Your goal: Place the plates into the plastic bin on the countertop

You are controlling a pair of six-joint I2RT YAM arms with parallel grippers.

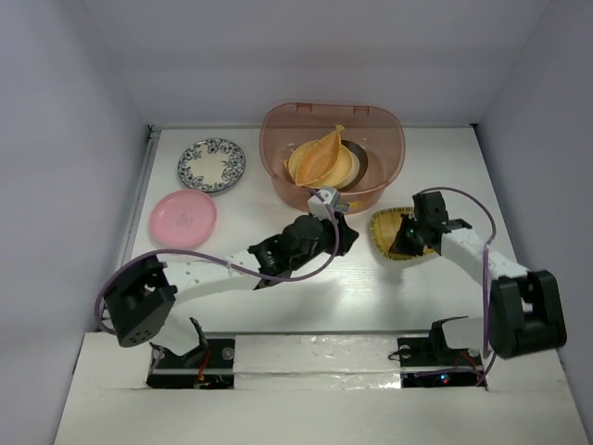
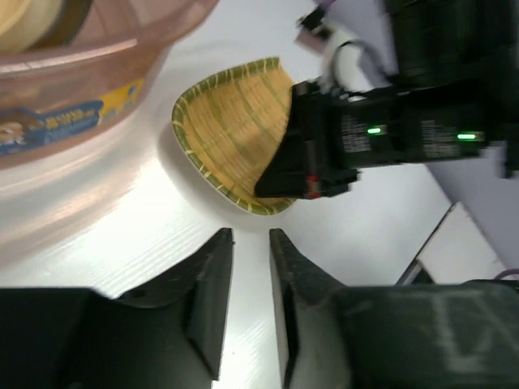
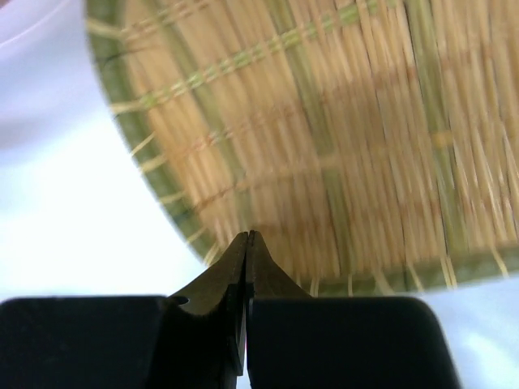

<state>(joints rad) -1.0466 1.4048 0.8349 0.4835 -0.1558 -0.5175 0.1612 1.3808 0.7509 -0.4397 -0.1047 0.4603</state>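
The yellow ribbed plate (image 2: 235,130) lies on the countertop (image 1: 371,297) just beside the plastic bin (image 1: 389,158). It is probably stiff and light, best pinched at its raised rim. The right gripper (image 3: 247,235) is closed at that rim; the left gripper (image 2: 251,235) is slightly parted and empty. Three plates lie outside, including the blue-and-white plate (image 1: 211,165) and the pink plate (image 1: 183,218); at least three are inside.

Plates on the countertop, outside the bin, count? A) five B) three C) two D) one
B: the blue-and-white floral plate, the pink plate and the yellow ribbed plate lie on the countertop, outside the plastic bin.
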